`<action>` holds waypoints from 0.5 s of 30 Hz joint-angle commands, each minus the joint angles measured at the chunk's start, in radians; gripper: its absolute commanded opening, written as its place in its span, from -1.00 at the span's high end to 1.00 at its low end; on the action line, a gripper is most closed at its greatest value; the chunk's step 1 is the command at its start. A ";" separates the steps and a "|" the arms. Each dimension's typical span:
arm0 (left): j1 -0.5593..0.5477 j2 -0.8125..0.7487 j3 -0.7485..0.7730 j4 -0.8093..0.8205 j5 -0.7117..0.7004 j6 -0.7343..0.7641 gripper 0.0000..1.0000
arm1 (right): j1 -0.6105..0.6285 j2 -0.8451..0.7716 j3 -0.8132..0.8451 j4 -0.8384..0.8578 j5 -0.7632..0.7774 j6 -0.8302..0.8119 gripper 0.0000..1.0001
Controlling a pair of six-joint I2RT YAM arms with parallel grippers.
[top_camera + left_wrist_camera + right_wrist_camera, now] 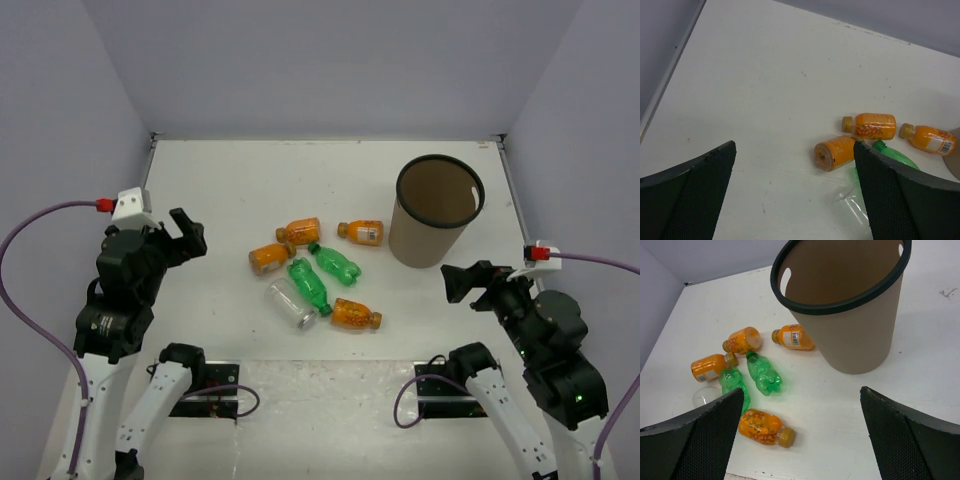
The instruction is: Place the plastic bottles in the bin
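Observation:
Several orange bottles lie on the white table mid-view: one (pixel 298 231), one (pixel 361 231), one (pixel 270 258) and one nearer me (pixel 356 314). Two green bottles (pixel 335 262) (pixel 308 284) and a clear bottle (pixel 289 302) lie among them. The brown bin (pixel 436 210) stands upright to their right and shows close in the right wrist view (pixel 855 340). My left gripper (pixel 188 235) is open and empty, hovering left of the bottles (pixel 794 145). My right gripper (pixel 462 282) is open and empty, in front of the bin (pixel 802 390).
Grey walls close the table on the left, back and right. The table's raised left edge (pixel 670 75) runs beside my left gripper. The bin has cut-out handle slots near its black rim (pixel 785 277).

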 commanded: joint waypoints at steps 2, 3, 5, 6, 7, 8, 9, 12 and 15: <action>-0.006 -0.016 -0.011 0.004 0.017 -0.023 -1.00 | 0.003 -0.003 0.013 0.032 0.032 0.016 -0.98; -0.006 -0.024 -0.022 0.011 0.052 -0.024 -1.00 | 0.003 -0.006 0.014 0.037 0.031 0.021 -0.98; -0.006 -0.032 -0.036 0.030 0.069 -0.035 -1.00 | 0.003 -0.021 0.011 0.055 -0.015 -0.002 -0.98; -0.006 -0.032 -0.045 0.036 0.071 -0.037 -1.00 | 0.003 -0.030 0.008 0.083 -0.056 -0.014 -0.98; -0.006 -0.032 -0.063 0.045 0.066 -0.037 -1.00 | 0.005 -0.043 -0.007 0.103 -0.148 -0.024 -0.98; -0.006 -0.030 -0.074 0.053 0.062 -0.038 -1.00 | 0.003 -0.056 -0.018 0.135 -0.197 -0.019 -0.98; -0.006 -0.032 -0.088 0.064 0.060 -0.037 -1.00 | 0.003 -0.057 -0.024 0.175 -0.251 -0.012 -0.98; -0.006 -0.048 -0.163 0.126 0.045 -0.047 -1.00 | 0.005 0.068 -0.021 0.229 -0.492 0.022 -0.98; -0.006 -0.064 -0.185 0.159 0.025 -0.055 -1.00 | 0.013 0.193 -0.065 0.318 -0.615 0.060 -0.98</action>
